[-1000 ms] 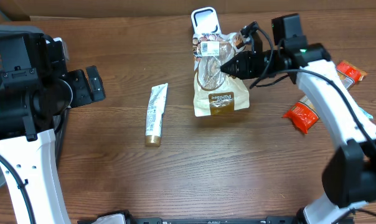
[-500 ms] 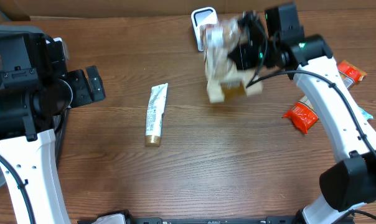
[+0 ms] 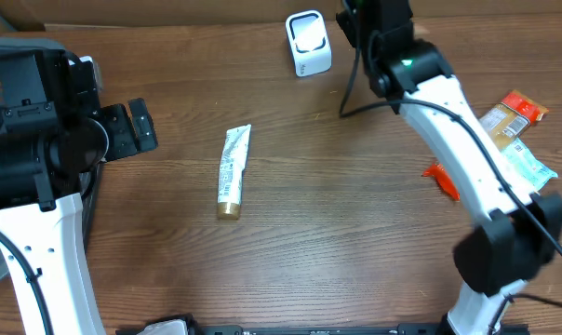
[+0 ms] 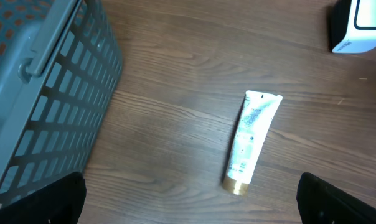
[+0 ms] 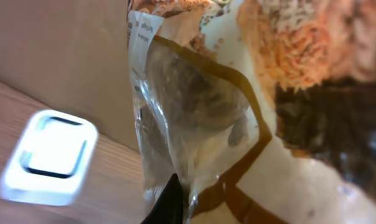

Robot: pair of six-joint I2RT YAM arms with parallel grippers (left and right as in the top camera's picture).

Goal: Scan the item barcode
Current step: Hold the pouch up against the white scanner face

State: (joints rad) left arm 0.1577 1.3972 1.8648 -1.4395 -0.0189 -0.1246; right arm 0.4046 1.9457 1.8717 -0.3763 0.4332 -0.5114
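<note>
While high beside the scanner (image 3: pixel 308 42), right claw (image 5: pixel 169 199) clamped on the food bag (image 5: pixel 200 124); left claw (image 3: pixel 137 128) wide apart.

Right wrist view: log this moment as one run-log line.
phase: bag held in air near scanner | right gripper: shut on bag | left gripper: open, empty | tube: lying flat, untouched

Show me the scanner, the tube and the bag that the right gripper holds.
scanner (image 3: pixel 308 44): overhead view, middle of its white body.
tube (image 3: pixel 233 167): overhead view, middle of its length.
bag (image 5: pixel 194 106): right wrist view, on its clear window.
</note>
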